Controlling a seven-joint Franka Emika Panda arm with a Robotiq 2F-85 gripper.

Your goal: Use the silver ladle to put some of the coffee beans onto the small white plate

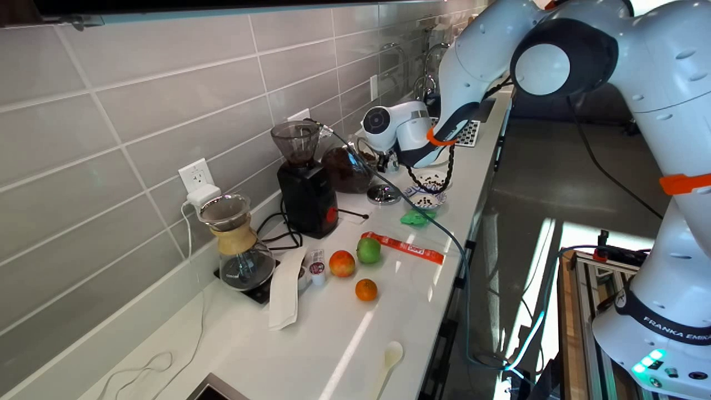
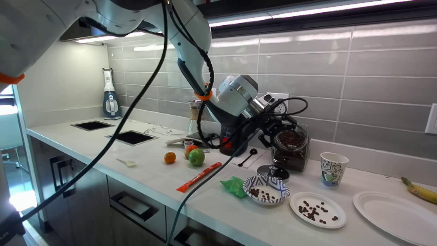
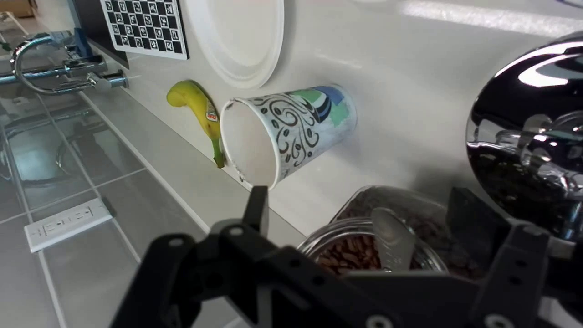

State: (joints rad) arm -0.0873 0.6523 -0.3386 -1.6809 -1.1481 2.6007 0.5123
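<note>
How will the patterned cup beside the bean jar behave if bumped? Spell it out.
The patterned cup would probably tip if bumped near its rim, as it stands tall on a narrower base. It is likely light: the inside visible in the wrist view looks bare. Its thin-looking rim suggests paper, so a squeeze may dent it.

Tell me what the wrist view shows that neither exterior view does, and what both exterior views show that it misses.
Only the wrist view: what looks like the silver ladle, its handle at the mouth of the glass jar.
Only the exterior views: the green apple, orange, red packet, black grinder and the coffee beans on the small white plate.
All share: the glass jar, shiny lid and tool, its jaws open in the wrist view.
</note>
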